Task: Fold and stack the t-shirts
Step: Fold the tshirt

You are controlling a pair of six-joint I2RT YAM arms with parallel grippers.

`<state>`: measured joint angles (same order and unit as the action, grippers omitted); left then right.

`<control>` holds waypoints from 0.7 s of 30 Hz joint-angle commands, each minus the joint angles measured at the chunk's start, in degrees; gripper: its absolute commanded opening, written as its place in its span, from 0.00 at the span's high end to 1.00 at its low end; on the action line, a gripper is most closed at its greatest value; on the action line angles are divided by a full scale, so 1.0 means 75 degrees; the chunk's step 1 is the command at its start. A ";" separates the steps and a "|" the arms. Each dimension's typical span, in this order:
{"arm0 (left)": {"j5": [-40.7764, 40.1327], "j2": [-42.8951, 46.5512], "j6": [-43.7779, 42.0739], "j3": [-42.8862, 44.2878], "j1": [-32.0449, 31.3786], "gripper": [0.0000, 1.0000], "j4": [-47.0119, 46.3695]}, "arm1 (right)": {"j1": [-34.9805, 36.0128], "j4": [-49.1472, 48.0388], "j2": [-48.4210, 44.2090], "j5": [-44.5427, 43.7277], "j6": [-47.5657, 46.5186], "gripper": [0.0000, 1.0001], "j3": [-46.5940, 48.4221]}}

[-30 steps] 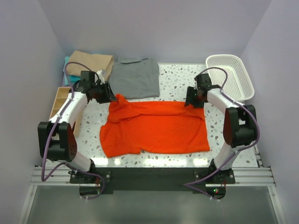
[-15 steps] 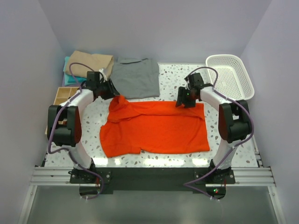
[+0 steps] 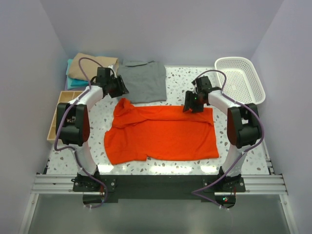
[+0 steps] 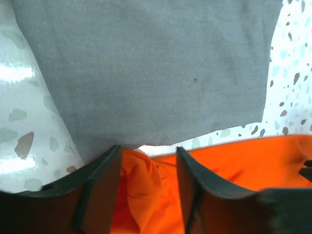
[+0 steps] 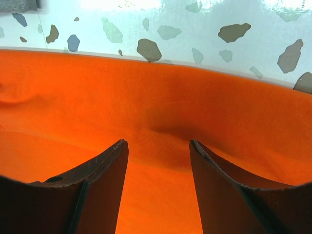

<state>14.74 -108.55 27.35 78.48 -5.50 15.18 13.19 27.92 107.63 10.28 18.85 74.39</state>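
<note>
The orange-red t-shirt (image 3: 161, 134) lies spread across the middle of the speckled table (image 3: 180, 85), its body mostly flat, its left side rumpled, and one bunched corner sticking up at its far left. Just beyond it the grey t-shirt (image 3: 144, 80) lies flat on the far side of the table, its near edge close to the orange one's far edge. In the far left corner a folded tan t-shirt (image 3: 92, 66) rests on top of a folded teal t-shirt (image 3: 71, 84), of which only a strip shows. The left gripper (image 3: 123, 89) hangs over the near left corner of the grey shirt, just above the bunched orange corner. In the left wrist view its fingers (image 4: 100, 185) stand moderately apart, with a lump of orange cloth showing in the gap between them – loose, not pinched. The right gripper (image 3: 188, 107) sits at the far edge of the orange shirt, toward its right end. The right wrist view shows its fingers (image 5: 105, 180) spread fairly wide over the fabric, with a shallow crease in the cloth between them and nothing clamped – whether the tips press on the shirt cannot be told. A white mesh basket (image 3: 235, 59) stands in the far right corner, and a wooden compartment tray (image 3: 59, 105) lies along the left edge of the table.
</note>
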 commanded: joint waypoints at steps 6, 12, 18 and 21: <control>-0.1414 0.0141 -0.0483 0.0295 -0.0509 0.17 0.0941 | 0.0034 -0.0102 0.0063 0.0187 -0.0135 0.43 0.0253; -0.1544 -0.0092 -0.0507 0.0282 -0.0568 0.25 0.1000 | 0.0046 -0.0114 0.0110 0.0234 -0.0123 0.43 0.0277; -0.1497 -0.0280 -0.0483 0.0353 -0.0568 0.73 0.0976 | 0.0046 -0.0078 0.0075 0.0164 -0.0135 0.43 0.0206; -0.1403 -0.0315 -0.0495 0.0388 -0.0568 0.88 0.0988 | 0.0046 -0.0067 0.0051 0.0152 -0.0158 0.43 0.0195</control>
<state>4.16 -110.19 24.32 79.31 -9.58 22.44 13.19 27.86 107.63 10.28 18.46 74.39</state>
